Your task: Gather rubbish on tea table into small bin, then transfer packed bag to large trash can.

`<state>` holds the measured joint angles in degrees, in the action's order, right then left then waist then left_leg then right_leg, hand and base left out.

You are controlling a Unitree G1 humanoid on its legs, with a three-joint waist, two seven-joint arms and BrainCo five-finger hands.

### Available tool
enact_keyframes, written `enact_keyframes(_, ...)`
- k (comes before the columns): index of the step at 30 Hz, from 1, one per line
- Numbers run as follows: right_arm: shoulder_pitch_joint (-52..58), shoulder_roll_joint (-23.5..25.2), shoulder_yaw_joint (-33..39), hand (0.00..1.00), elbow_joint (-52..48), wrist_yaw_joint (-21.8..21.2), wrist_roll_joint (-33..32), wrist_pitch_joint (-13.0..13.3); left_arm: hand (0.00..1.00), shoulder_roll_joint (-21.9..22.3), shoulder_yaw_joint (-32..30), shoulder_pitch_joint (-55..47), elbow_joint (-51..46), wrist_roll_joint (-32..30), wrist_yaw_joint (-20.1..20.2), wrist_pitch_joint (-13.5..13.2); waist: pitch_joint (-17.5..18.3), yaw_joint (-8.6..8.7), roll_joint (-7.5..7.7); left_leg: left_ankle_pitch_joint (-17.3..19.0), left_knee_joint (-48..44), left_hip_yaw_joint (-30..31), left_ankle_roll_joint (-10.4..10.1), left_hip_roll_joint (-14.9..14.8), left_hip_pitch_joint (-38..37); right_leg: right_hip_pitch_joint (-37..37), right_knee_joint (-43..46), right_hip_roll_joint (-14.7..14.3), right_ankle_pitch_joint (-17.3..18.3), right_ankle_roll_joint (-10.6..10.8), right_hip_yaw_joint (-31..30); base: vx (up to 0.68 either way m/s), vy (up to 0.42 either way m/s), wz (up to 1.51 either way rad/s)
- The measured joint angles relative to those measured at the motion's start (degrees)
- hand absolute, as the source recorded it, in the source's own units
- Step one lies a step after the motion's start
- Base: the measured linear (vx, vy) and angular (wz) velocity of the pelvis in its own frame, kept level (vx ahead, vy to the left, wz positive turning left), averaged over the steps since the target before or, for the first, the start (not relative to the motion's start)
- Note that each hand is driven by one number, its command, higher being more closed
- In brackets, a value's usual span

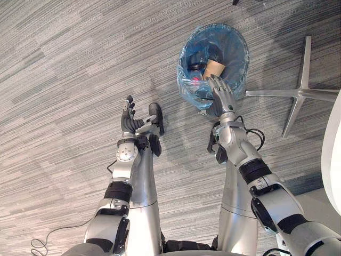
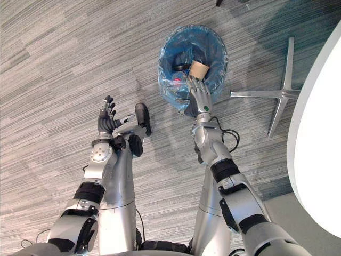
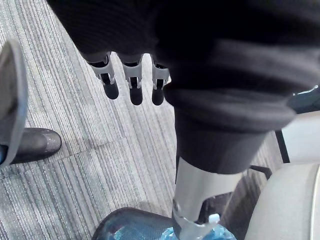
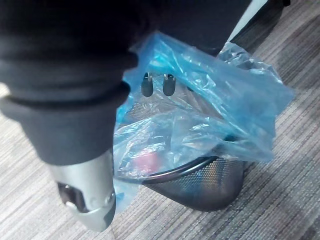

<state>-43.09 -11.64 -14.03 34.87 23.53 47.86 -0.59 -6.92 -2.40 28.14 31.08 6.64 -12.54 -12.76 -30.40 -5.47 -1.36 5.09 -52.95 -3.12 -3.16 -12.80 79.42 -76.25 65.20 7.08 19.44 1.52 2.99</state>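
Note:
The small mesh bin (image 1: 187,88), lined with a blue plastic bag (image 4: 225,110), stands on the carpet ahead of me. Inside lie a paper cup (image 1: 214,68), a dark bottle and something red. My right hand (image 1: 222,98) reaches to the bin's near rim with its fingers (image 4: 168,85) straight, their tips against the bag's loose edge, and the thumb apart below. Off to the left of the bin, my left hand (image 1: 129,120) hangs over bare carpet with straight fingers (image 3: 136,85), holding nothing.
A silver star-shaped chair base (image 1: 298,93) lies on the floor right of the bin. A white table edge (image 2: 319,133) curves along the right side. A pale seat (image 3: 285,200) stands near the bin. Striped grey carpet stretches left and ahead.

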Motion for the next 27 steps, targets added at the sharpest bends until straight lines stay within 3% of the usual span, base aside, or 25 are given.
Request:
enact_keyframes(14, -3.83, -0.16, 2.78, 0.0, 5.45, -0.01, -0.74, -2.56, 0.0, -0.58, 0.0, 0.01, -2.02, 0.58, -0.17, -0.63, 0.45, -0.1, -0.34, -0.35, -0.72, 1.55, -0.57, 0.81, 3.09, -2.81, 2.29, 0.49, 1.47, -0.84, 1.07, 0.01, 0.008, 0.05)
enact_keyframes(15, -4.33, -0.19, 2.78, 1.0, 6.34, -0.06, -1.27, -2.6, 0.0, -0.59, 0.03, 0.0, -2.01, 0.59, -0.17, -0.73, 0.88, -0.11, -0.41, -0.37, -1.0, 1.49, -0.6, 0.91, 3.64, -3.48, 2.93, 0.87, 1.79, -0.84, 1.01, 0.0, 0.011, 0.11)
enact_keyframes(27, -7.71, 0.06, 2.1, 1.0, 10.39, -2.42, -7.66, -1.85, 0.0, -0.57, 0.24, 0.0, -2.26, 1.72, -0.02, -1.16, 1.59, -0.36, -0.48, -0.54, -1.9, 1.73, -0.88, 1.02, 4.79, -4.62, 4.24, 1.0, 2.17, -0.99, 1.03, 0.0, 0.003, 0.01)
